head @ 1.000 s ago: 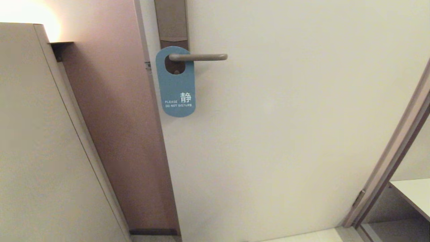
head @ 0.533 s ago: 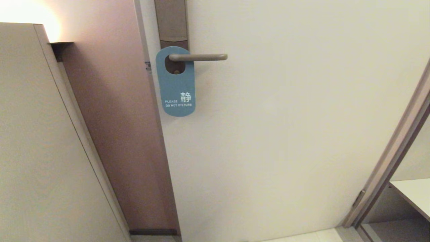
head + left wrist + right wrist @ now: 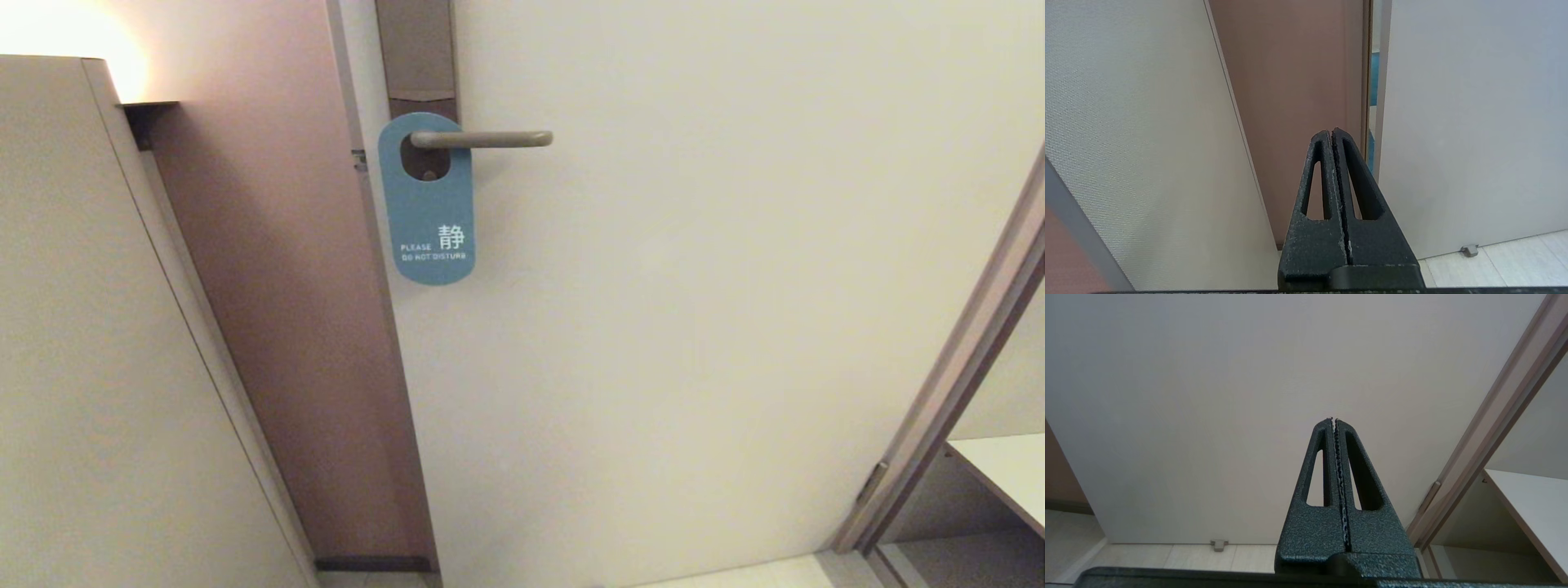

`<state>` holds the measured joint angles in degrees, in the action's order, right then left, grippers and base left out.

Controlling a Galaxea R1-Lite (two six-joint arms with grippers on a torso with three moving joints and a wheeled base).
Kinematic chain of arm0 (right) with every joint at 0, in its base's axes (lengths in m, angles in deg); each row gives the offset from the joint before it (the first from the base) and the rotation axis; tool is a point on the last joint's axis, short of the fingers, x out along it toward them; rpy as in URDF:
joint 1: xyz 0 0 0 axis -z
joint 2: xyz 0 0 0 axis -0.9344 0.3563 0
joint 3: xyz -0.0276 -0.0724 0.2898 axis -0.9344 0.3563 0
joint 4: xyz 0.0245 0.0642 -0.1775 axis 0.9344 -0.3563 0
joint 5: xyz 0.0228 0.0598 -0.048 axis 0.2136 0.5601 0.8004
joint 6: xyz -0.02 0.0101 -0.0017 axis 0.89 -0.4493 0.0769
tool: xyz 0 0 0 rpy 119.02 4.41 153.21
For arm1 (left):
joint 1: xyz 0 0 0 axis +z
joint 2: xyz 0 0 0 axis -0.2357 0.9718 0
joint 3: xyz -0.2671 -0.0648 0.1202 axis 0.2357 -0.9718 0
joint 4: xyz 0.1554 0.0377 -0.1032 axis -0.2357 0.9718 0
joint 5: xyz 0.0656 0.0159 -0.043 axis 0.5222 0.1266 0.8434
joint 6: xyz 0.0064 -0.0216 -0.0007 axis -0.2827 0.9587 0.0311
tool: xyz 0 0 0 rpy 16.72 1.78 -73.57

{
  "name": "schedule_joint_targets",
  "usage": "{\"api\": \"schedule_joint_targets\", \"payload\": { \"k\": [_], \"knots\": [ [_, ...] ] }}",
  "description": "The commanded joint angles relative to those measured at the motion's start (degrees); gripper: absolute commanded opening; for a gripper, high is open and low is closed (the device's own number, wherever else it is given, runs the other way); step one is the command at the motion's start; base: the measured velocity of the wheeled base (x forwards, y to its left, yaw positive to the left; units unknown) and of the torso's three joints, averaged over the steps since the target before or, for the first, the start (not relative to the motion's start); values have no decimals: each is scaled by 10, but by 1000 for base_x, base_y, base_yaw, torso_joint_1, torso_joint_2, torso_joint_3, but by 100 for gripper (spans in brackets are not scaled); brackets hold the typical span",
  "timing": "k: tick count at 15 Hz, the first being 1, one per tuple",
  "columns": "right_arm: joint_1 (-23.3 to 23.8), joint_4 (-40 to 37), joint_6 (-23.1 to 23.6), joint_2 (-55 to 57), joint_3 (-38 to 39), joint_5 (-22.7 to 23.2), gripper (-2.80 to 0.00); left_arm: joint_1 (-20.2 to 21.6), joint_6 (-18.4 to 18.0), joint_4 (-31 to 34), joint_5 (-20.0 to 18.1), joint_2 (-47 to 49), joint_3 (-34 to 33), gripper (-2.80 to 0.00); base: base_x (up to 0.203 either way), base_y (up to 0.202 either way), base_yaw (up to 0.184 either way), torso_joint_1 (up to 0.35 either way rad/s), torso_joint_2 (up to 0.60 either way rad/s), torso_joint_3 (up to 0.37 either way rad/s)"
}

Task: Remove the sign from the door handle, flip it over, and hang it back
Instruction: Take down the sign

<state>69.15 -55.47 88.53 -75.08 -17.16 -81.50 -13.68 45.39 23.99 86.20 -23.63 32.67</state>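
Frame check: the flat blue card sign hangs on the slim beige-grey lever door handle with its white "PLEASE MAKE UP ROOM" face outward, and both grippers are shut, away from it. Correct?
Not quite. The head view shows the flat blue card sign on the slim beige-grey lever door handle with its blue "PLEASE DO NOT DISTURB" face outward. The rest holds: the left gripper and right gripper are shut, away from it.
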Motion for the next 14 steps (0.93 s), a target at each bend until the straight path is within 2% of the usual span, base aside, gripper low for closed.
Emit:
{"api": "schedule_joint_targets", "payload": {
  "k": [1, 5, 9, 12, 14],
  "knots": [
    [0, 0, 0, 0, 0, 0, -280, 0, 2, 0, -1, 0, 2, -280, 0, 0, 0, 0, 0, 0],
    [0, 0, 0, 0, 0, 0, -280, 0, 5, 7, -18, 3, 35, -280, 0, 0, 0, 0, 0, 0],
    [0, 0, 0, 0, 0, 0, -280, 0, 13, 6, -25, 49, 61, -280, 0, 0, 0, 0, 0, 0],
    [0, 0, 0, 0, 0, 0, -280, -5, 34, 3, -39, 108, 95, -280, 0, 0, 0, 0, 0, 0],
    [0, 0, 0, 0, 0, 0, -280, -23, 59, 1, -40, 159, 132, -280, 0, 0, 0, 0, 0, 0]
  ]
}}
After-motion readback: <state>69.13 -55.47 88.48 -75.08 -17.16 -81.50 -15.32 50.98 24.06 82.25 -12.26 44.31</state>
